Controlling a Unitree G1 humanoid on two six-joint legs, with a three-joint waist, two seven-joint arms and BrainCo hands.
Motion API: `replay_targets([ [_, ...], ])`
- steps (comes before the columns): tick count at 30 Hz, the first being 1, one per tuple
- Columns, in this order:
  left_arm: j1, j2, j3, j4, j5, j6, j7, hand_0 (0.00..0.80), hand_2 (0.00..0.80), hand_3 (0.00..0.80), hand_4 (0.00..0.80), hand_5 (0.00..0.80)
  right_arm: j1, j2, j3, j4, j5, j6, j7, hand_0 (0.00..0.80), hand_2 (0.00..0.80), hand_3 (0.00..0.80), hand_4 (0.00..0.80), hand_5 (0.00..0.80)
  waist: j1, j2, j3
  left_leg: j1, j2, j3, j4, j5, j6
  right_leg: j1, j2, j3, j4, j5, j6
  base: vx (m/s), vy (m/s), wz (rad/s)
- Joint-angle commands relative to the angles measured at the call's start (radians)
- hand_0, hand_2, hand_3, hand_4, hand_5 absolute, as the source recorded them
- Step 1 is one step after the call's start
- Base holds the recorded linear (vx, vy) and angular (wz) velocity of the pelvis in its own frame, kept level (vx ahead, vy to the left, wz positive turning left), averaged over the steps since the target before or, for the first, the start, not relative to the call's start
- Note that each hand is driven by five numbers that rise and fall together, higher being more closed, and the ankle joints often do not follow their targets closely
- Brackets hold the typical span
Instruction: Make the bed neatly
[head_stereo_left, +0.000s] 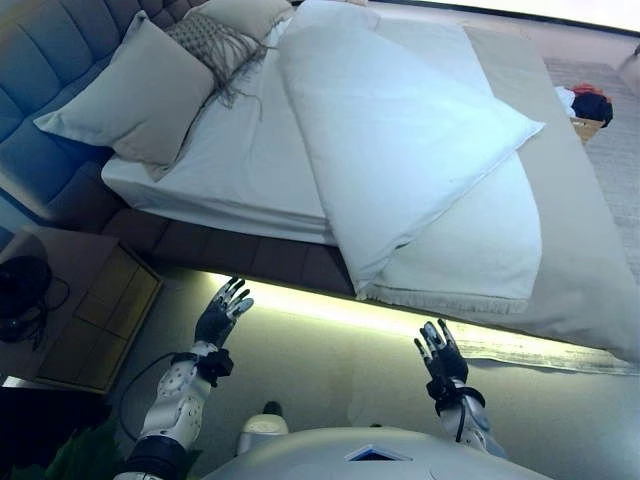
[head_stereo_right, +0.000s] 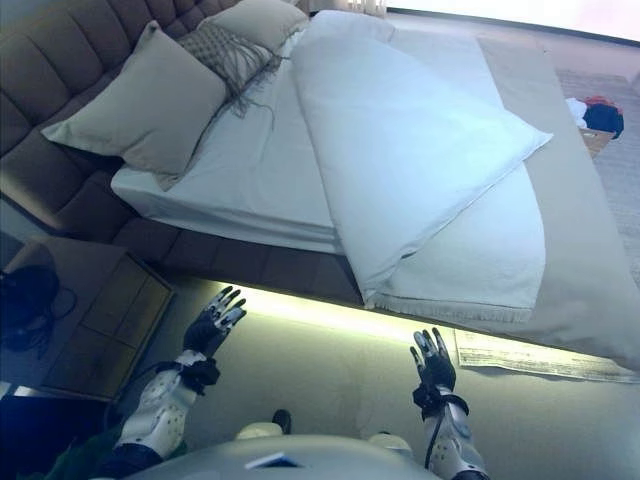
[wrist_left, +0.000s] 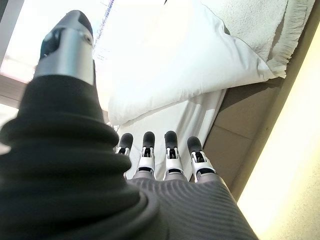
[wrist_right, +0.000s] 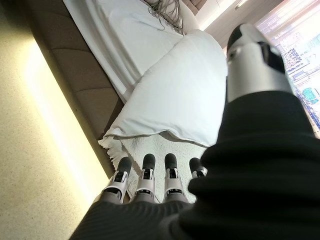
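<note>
A white duvet lies folded back diagonally across the bed, over a white fringed blanket and a beige bedspread. The bare white sheet shows at the head end. A large beige pillow, a fringed grey cushion and another pillow lie by the padded headboard. My left hand and right hand are both open and empty, raised above the floor short of the bed's near side. The duvet also shows in the right wrist view.
A wooden nightstand with a dark object on it stands at the left by the bed. A lit strip runs under the bed frame. A basket with clothes sits beyond the bed at the right.
</note>
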Motion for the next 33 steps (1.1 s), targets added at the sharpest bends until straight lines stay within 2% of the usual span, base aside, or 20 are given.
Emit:
replay_targets([
  [1,-0.043,0.023,0.03,-0.057,-0.014,-0.04,0.02,0.0,0.0,0.0,0.0,0.0,-0.022,-0.024,-0.012,-0.07,0.011,-0.044,0.015,0.0,0.0,0.0,0.0,0.0,0.007,-0.011,0.0,0.024,-0.017,0.103,0.005,-0.038,0.053,-0.066,0.002,-0.012,0.004,0.059,0.008,0.0,0.0,0.0],
  [11,-0.038,0.015,0.047,-0.052,0.003,-0.078,0.054,0.0,0.0,0.0,0.0,0.0,-0.022,-0.021,-0.02,-0.059,0.002,-0.042,0.023,0.0,0.0,0.0,0.0,0.0,0.006,-0.013,0.008,0.034,-0.02,0.105,0.005,-0.043,0.057,-0.062,-0.008,-0.004,0.015,0.058,0.012,0.008,0.017,0.0],
  [17,-0.03,0.02,0.044,-0.049,0.017,-0.08,0.063,0.0,0.0,0.0,0.0,0.0,-0.011,-0.022,-0.029,-0.067,-0.001,-0.037,0.024,0.0,0.0,0.0,0.0,0.0,-0.003,-0.017,0.013,0.039,-0.027,0.111,0.019,-0.051,0.067,-0.071,-0.024,0.017,0.045,0.05,0.019,0.033,0.064,0.0],
  [24,-0.054,0.029,0.036,-0.049,0.0,-0.07,0.055,0.0,0.0,0.0,0.0,0.0,-0.02,-0.015,-0.041,-0.059,0.011,-0.039,0.035,0.0,0.0,0.0,0.0,0.0,-0.009,-0.017,0.027,0.033,-0.059,0.101,0.068,-0.083,0.102,-0.089,-0.073,0.053,0.112,0.045,0.035,0.037,0.105,0.01],
  [29,-0.06,0.04,0.041,-0.057,0.007,-0.052,0.052,0.0,0.0,0.0,0.0,0.0,-0.034,-0.003,-0.037,-0.068,0.009,-0.039,0.022,0.0,0.0,0.0,0.0,0.0,-0.002,-0.015,0.041,0.016,-0.097,0.086,0.119,-0.111,0.136,-0.123,-0.127,0.069,0.192,0.085,0.034,0.045,0.13,0.03],
  [33,-0.065,0.053,0.052,-0.057,0.014,-0.039,0.046,0.0,0.0,0.0,0.0,0.0,-0.025,0.009,-0.051,-0.063,0.009,-0.037,0.04,0.0,0.0,0.0,0.0,0.0,-0.002,-0.012,0.043,0.012,-0.118,0.069,0.107,-0.105,0.154,-0.157,-0.149,0.085,0.253,0.127,0.036,0.043,0.125,0.09],
])
